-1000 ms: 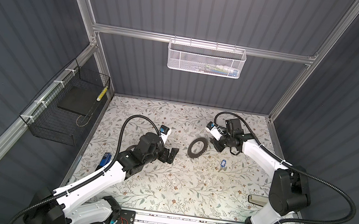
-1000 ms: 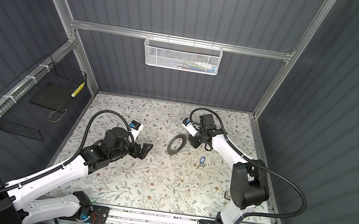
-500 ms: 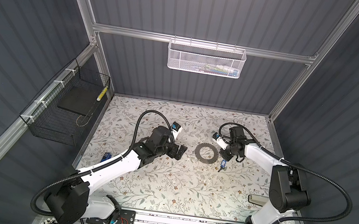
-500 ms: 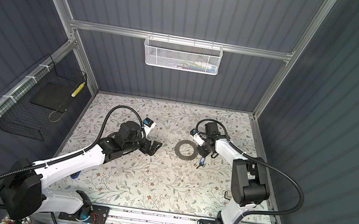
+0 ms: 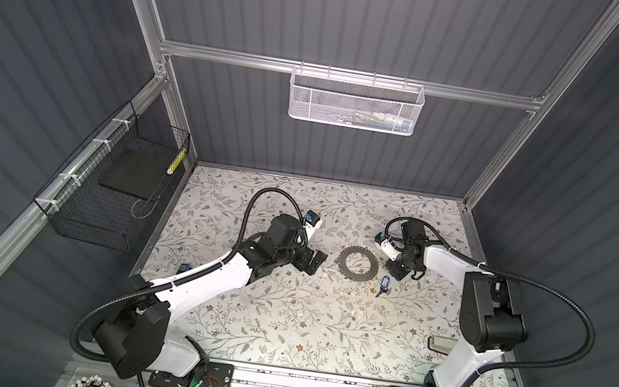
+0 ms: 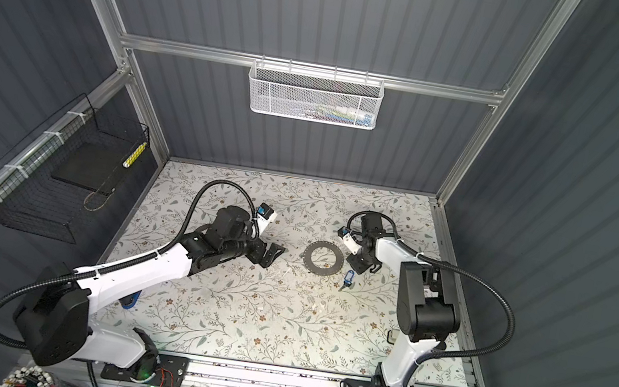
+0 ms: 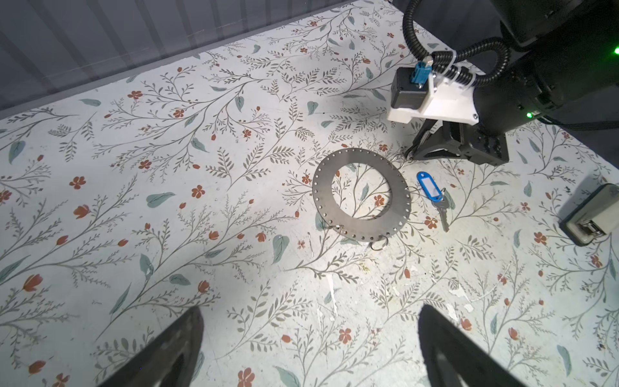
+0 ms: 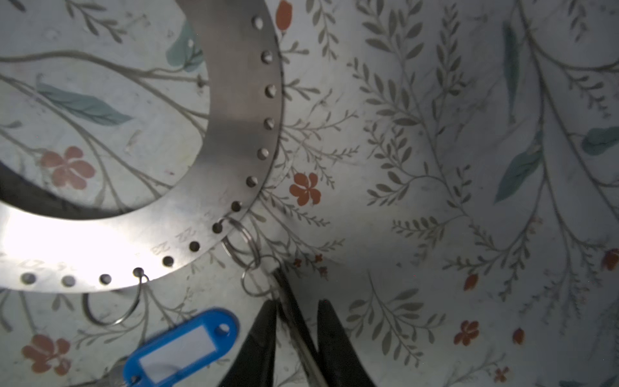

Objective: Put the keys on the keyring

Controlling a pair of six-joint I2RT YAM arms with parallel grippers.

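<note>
1. In both top views the keyring (image 5: 358,264) lies flat on the floral table (image 5: 278,324), in the middle between the two grippers.
2. The left gripper (image 5: 314,262) sits just to the keyring's left. Its own wrist view shows the two fingers (image 7: 174,345) spread wide, with bare table between them.
3. The right gripper (image 5: 406,274) is low at the ring's right edge. From above I cannot read its jaws.
4. The right wrist view shows those jaws a little apart. A thin metal strip (image 8: 296,321) runs between them, and a gap shows on one side of it.
5. That close view shows the small wire rings (image 8: 239,241) threaded through holes in the band. One is linked to a second ring that reaches the strip.
6. The blue-tagged key (image 5: 383,284) lies on the table just beside the ring's near-right edge. From above it is a blue speck.
7. The left wrist view shows the key's white label and its silvery blade (image 7: 443,214).
8. That view also shows a beige box (image 7: 589,217) further off.
</note>
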